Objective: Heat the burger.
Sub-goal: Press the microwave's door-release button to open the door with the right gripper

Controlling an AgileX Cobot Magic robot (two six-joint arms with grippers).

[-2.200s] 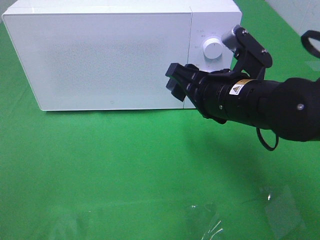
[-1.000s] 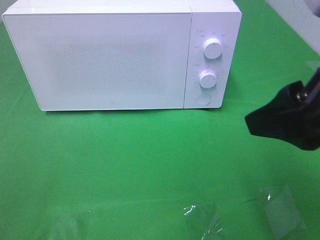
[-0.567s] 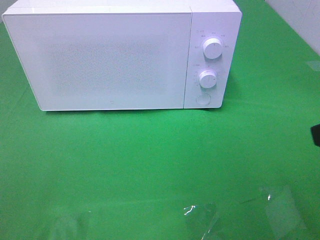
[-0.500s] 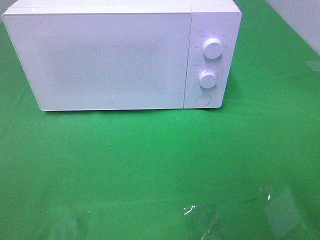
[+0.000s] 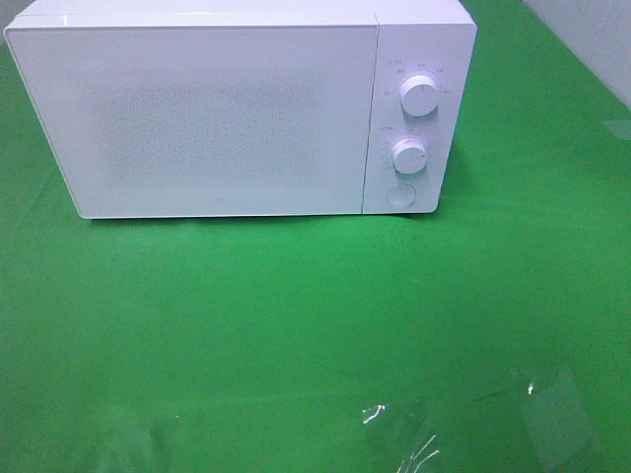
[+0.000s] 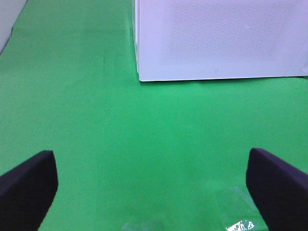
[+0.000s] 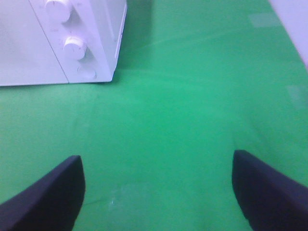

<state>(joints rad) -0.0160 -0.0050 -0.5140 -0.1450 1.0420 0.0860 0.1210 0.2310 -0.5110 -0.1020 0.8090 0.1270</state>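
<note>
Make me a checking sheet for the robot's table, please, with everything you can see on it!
Surface: green cloth, flat, covering the table.
Job's things: burger not seen in any view; white microwave at the back, door shut.
Clutter: clear shiny film patches on the cloth near the front.
Grippers: left gripper open, fingers wide apart, nothing between them; right gripper open and empty too.
Cables: nothing seen.
Surroundings: pale wall beyond the cloth's far right corner.
</note>
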